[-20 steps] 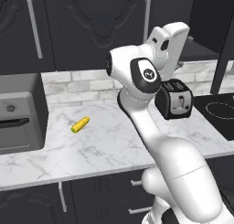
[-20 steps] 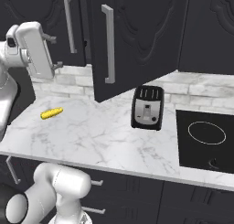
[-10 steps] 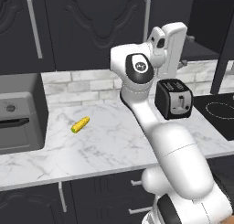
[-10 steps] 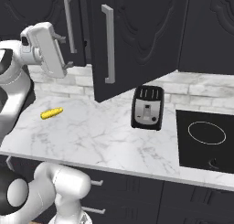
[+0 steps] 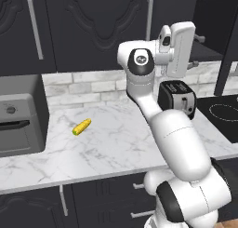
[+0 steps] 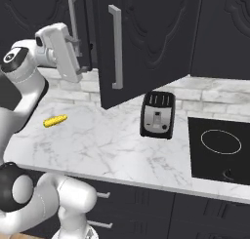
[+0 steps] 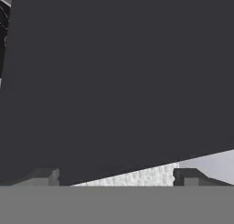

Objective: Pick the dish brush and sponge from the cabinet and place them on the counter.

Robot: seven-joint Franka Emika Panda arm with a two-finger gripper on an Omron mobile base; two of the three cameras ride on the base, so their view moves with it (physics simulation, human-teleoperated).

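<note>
**Fingers spread at the open cabinet door**

We see the cabinet (image 6: 146,43) as the largest thing here: dark charcoal, carved panels, one door swung out over the bench with its long silver bar handle (image 6: 115,47) facing us in the right base view. In the hand view that dark cabinet surface (image 7: 119,77) lies straight ahead of the fingers and close to them, with a strip of pale wall under its lower edge.

Below the fingers runs the bench (image 5: 116,145), white marble with grey veining. At its far end, well away from the fingers, we see a grey countertop oven (image 5: 21,113). A black cooktop (image 6: 219,145) is set into the bench on the other side.

A black toaster (image 6: 157,114) stands upright on the bench, below the fingers and a little beyond the open door. A yellow corn cob (image 5: 81,126) lies on the marble, lower than the fingers and well apart from them.

Our fingers (image 6: 83,55) are raised to cabinet height beside the door's edge, spread wide and pinching nothing. We cannot make out the dish brush or the sponge.
</note>
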